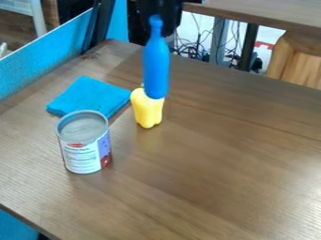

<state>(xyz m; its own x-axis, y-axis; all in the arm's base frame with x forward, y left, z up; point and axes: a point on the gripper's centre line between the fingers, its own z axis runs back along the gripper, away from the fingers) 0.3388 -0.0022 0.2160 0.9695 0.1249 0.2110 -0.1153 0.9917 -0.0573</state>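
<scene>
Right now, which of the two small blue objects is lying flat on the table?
The folded cloth, lighter blue, behind the metal can. The darker bottle-shaped object is upright, its neck at the gripper.

The black arm (150,6) comes in from the top. Its black gripper (169,22) hangs down by the worktop's (219,154) far edge.

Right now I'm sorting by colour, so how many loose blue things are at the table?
2: the folded cloth, lying behind the can, and the bottle, upright in the gripper by the yellow pepper.
</scene>
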